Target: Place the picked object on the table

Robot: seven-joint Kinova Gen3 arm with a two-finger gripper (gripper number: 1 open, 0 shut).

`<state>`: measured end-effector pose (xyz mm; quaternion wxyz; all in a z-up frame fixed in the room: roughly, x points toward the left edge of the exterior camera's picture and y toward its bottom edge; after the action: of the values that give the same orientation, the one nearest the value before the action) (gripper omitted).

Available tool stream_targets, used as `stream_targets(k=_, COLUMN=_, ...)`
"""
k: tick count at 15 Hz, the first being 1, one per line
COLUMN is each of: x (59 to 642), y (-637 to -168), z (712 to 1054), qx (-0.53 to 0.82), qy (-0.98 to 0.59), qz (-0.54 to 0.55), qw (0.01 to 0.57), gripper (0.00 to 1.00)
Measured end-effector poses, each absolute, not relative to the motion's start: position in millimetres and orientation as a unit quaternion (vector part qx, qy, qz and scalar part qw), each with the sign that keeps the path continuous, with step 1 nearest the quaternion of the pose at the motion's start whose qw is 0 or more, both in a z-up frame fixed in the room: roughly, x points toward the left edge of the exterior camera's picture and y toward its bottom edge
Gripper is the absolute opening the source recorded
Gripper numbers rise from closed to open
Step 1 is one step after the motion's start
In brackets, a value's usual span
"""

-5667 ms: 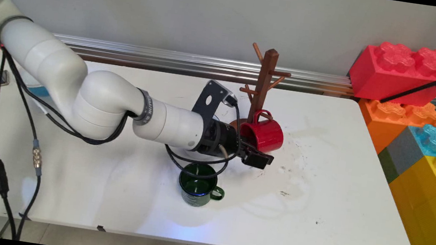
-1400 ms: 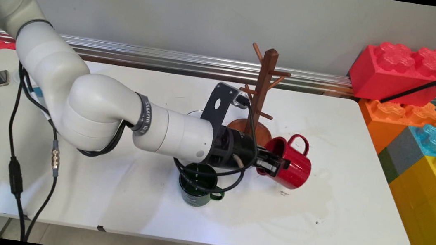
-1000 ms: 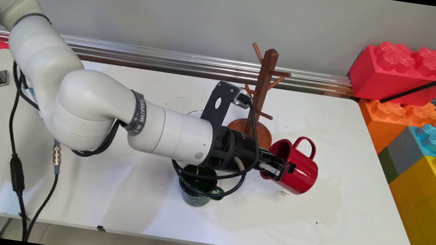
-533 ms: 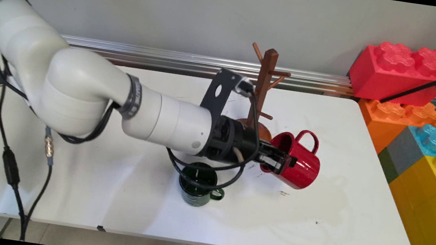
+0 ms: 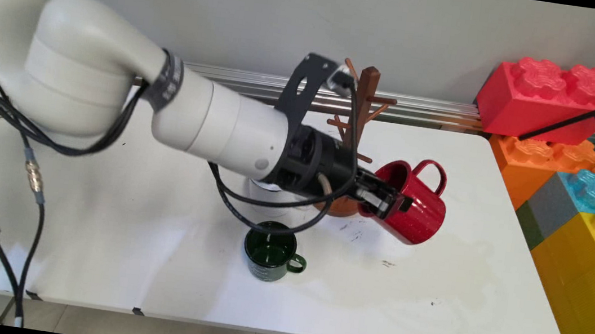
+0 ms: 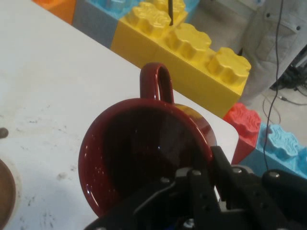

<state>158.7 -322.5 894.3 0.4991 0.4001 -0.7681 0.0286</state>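
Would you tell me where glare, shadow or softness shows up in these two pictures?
Main view: glossy highlights run along the red mug; the arm casts a soft shadow on the white table around the green mug. Hand view: the red mug's inside is dark with small glints, and the gripper at the bottom edge looks soft.

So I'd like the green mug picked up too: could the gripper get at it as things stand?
Probably not yet: the gripper is shut on the red mug, held clear of the table. The green mug stands upright with nothing over it, so only the occupied jaws hinder.
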Motion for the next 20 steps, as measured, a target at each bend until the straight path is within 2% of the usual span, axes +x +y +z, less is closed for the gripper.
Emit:
stream_targets(k=6, x=156.1, y=-313.8, z=929.2, qx=0.366, qy=-0.785, qz=0.026, qw=0.499, gripper=0.00)
stream_targets(k=10, x=178.6, y=-322.3, z=946.4, qx=0.396, qy=-0.793, qz=0.105, qw=0.451, gripper=0.00)
stream_targets(k=13, x=204.8, y=-328.8, z=972.1, qx=0.420, qy=-0.793, qz=0.149, qw=0.415, gripper=0.00)
stream_targets(k=20, x=201.4, y=-319.2, z=1007.7, qx=0.406, qy=-0.812, qz=0.100, qw=0.407, gripper=0.00)
